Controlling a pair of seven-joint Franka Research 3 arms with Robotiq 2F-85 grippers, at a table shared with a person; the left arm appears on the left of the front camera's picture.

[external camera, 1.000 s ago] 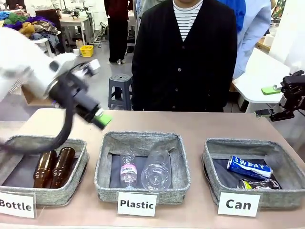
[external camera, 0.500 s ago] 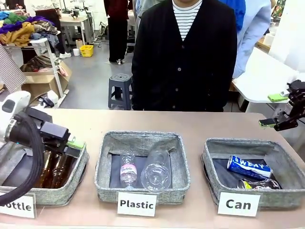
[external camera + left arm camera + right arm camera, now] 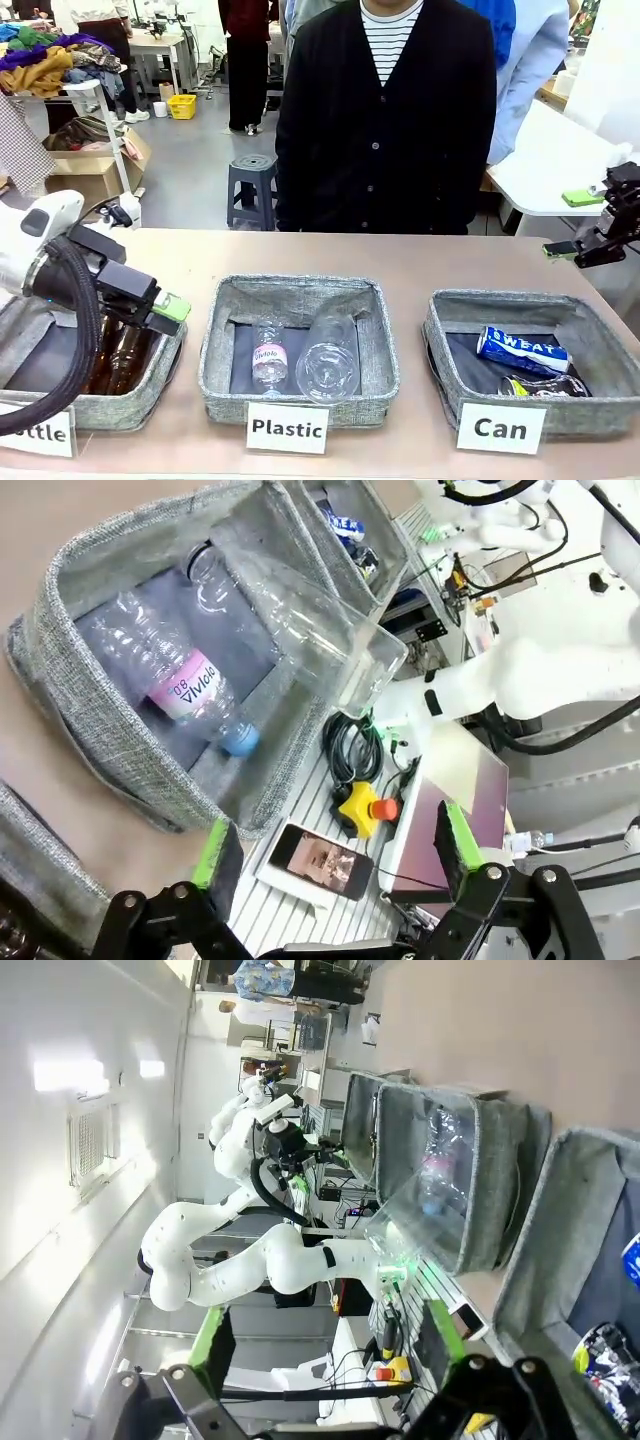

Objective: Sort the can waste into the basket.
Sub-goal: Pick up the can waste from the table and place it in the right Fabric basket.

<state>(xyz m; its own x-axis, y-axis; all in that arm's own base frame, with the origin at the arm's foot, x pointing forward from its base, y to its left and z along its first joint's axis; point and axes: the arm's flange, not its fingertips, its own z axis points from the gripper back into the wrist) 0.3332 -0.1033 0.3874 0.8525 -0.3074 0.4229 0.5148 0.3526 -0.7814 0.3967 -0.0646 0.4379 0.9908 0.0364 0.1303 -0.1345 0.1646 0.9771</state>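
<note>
Both cans [image 3: 522, 351] lower right in Can basket [image 3: 440, 345]; left claw [image 3: 160, 311] open, right claw [image 3: 584, 222] open, empty; risk: snagging lower-left basket rim.

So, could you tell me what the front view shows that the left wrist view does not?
Front view alone: the person, brown glass bottles in the Bottle basket, and the right gripper, open. Left wrist view alone: the open left gripper head-on, and a red button. Both: the Plastic basket with clear bottles, and the Can basket holding crushed cans.

Both grippers' fingers [image 3: 218, 852] apart, empty.
</note>
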